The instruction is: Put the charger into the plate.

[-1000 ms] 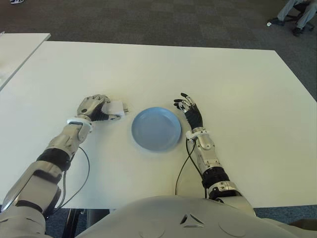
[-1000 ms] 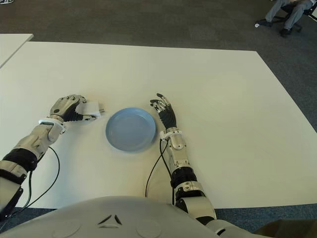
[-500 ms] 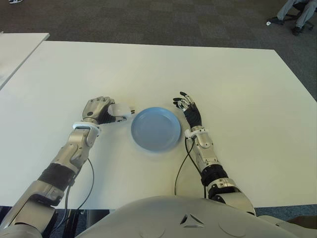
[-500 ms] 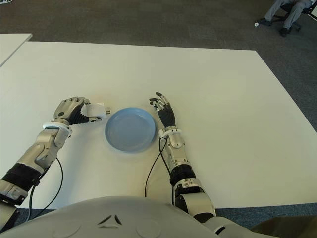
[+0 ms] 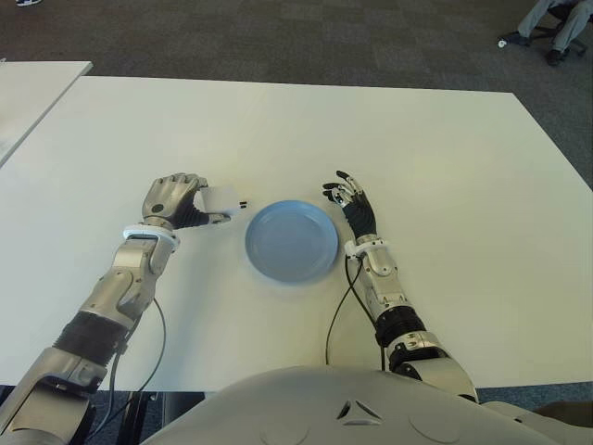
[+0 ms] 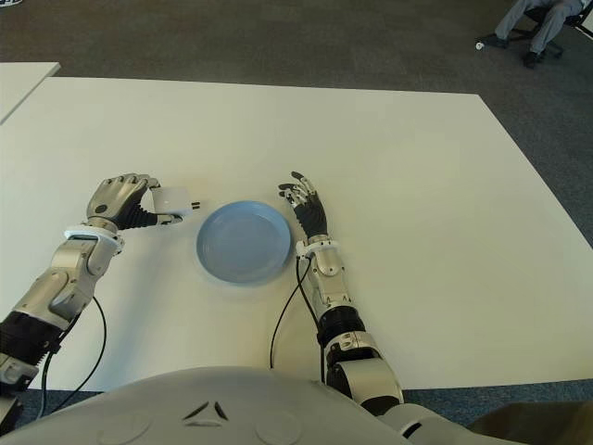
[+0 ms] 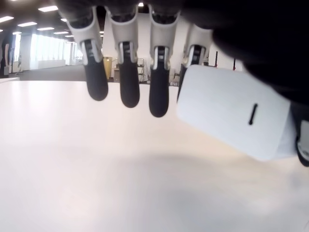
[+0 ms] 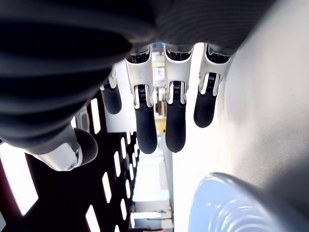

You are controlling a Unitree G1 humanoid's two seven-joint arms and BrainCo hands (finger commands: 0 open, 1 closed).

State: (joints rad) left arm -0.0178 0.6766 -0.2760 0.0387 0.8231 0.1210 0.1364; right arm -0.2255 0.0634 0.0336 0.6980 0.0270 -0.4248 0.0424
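Since half a second ago my left hand (image 5: 174, 199) has drawn back a touch from the plate (image 5: 292, 241) and the forearm has swung outward, though the charger (image 5: 220, 198) is still in its grip. My fingers (image 7: 159, 99) are curled around the white block, prongs pointing toward the plate, and the wrist view shows it clear of the table (image 5: 306, 130). So the pickup looks done, and I judge I'm in the carry: the charger sits just to the left of the plate, not yet over it. Next I need to bring the hand rightward until the charger is above the blue dish, lower it, then let the fingers go. Over on the far side of the plate, my right hand (image 5: 352, 206) shows idle, fingers loosely spread and holding nothing.
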